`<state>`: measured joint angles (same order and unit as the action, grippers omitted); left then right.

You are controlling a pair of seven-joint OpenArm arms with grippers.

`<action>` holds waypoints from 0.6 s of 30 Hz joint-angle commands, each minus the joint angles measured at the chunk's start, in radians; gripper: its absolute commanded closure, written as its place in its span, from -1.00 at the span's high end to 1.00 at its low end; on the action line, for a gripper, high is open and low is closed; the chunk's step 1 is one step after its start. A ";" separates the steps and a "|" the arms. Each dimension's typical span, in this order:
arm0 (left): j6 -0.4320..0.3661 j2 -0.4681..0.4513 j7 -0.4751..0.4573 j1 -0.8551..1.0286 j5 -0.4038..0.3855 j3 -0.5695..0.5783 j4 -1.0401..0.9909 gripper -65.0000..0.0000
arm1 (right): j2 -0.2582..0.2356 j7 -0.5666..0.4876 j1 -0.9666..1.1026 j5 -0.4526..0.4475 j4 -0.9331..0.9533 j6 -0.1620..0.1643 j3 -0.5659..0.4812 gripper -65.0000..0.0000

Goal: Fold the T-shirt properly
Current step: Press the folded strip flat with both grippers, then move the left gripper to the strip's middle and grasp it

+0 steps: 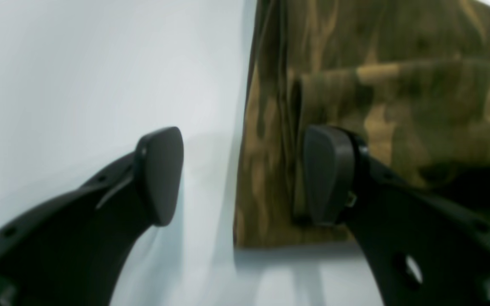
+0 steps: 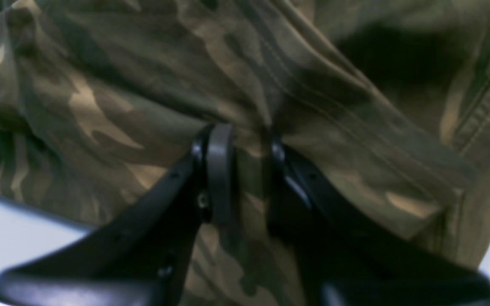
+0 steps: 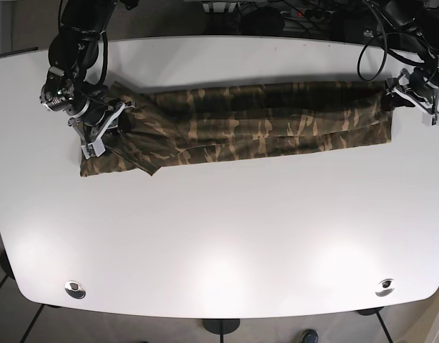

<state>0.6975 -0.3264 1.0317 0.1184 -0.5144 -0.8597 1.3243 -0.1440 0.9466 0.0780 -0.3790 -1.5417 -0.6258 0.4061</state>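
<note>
A: T-shirt (image 1: 381,106), left wrist view first. Camouflage cloth fills the upper right of the frame, with a straight vertical edge near the centre and a rolled fold crossing the right side. The white table (image 1: 79,76) takes the whole left half and a strip along the bottom.

B: Left gripper (image 1: 245,174)?

A: Spread wide. One dark pad sits lower left over bare table, the other lower centre-right against the cloth. The shirt's edge runs through the gap between them. Nothing is pinched. The picture is blurred.

B: Right wrist view.

A: T-shirt (image 2: 113,93) covers nearly the whole frame, heavily creased, with a stitched hem at the far right. A sliver of table (image 2: 11,225) shows lower left. Right gripper (image 2: 245,170) sits at centre, pads drawn close with a ridge of camouflage cloth pinched between them.

B: Base view.

A: T-shirt (image 3: 262,121) lies as a long horizontal band across the upper part of the table (image 3: 219,236), bunched and wider at its left end. Right gripper (image 3: 98,132) is at upper left, on that bunched end. Left gripper (image 3: 391,98) is at upper right, at the band's right end. At this range I cannot tell either gripper's opening.
</note>
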 commanded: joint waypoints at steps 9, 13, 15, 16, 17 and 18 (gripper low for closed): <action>0.001 0.006 0.091 0.004 -0.123 0.098 -0.029 -0.28 | -0.010 0.002 -0.010 0.002 -0.010 0.001 0.003 -0.64; 0.001 0.005 0.092 0.002 -0.126 0.096 0.010 -0.92 | -0.010 0.002 -0.010 0.002 -0.010 0.001 0.003 -0.64; 0.001 0.013 0.097 0.014 -0.126 0.095 0.151 -0.92 | 0.004 0.002 -0.008 0.005 -0.010 0.001 0.007 -0.64; 0.001 0.034 0.097 0.033 -0.126 0.096 0.214 -0.92 | 0.007 0.002 -0.008 0.007 -0.010 0.001 0.007 -0.64; 0.001 0.057 0.097 0.046 -0.126 0.098 0.286 -0.92 | 0.007 0.002 -0.008 0.007 -0.010 0.001 0.007 -0.64; 0.001 0.086 0.098 0.059 -0.123 0.102 0.390 -0.91 | 0.008 0.002 -0.008 0.008 -0.010 0.001 0.007 -0.64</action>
<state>0.6968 -0.2237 1.1515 0.1871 -0.6174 -0.7551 1.7000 -0.1276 0.9436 0.0772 -0.3729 -1.5417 -0.6254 0.4126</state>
